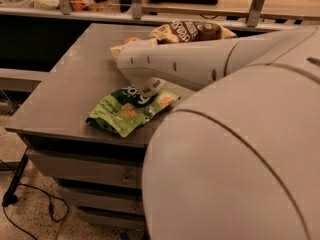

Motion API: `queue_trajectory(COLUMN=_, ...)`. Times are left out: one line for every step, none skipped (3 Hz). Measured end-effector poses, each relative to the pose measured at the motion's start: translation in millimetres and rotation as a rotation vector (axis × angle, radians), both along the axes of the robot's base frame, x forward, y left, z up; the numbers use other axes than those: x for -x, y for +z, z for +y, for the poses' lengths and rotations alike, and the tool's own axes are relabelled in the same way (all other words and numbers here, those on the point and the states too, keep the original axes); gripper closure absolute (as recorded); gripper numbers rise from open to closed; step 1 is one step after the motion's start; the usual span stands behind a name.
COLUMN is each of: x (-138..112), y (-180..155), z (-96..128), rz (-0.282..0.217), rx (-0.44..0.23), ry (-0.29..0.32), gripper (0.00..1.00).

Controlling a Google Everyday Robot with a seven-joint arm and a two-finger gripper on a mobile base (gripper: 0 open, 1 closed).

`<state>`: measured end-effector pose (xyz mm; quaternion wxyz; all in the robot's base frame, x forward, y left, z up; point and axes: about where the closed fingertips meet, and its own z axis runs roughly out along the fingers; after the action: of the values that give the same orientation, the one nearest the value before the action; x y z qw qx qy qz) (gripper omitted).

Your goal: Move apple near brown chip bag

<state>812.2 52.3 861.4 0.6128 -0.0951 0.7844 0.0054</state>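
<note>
At 12 o'clock on the table, the apple peeks out beside the brown bag, where it belongs, and the arm hides most of the gripper, so I cannot tell its hold.

The robot's pale arm reaches from the right edge of the view toward the left, lying nearly level and narrowing to a rounded end near mid-frame. A large, smooth, domed section of the body fills the lower right foreground and blocks much of the view. The gripper sits tucked beneath the arm's tapered end, pointing nearly level, only a small part of it showing below the casing.
</note>
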Motion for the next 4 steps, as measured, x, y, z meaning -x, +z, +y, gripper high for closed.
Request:
queue_trajectory(x=21, y=4, z=-8, rz=-0.011, rx=-0.002, ry=-0.008, gripper=0.0)
queue_trajectory(x=50, y=24, z=-34, rz=-0.027, rx=-0.014, ry=0.031, gripper=0.0)
queue_trajectory(x=82, y=43, z=-72, rz=-0.006, rx=-0.02, ry=0.09, gripper=0.0)
queue_trajectory(x=150, y=45, z=-145, rz=0.076, rx=-0.04, ry=0.179, gripper=0.0)
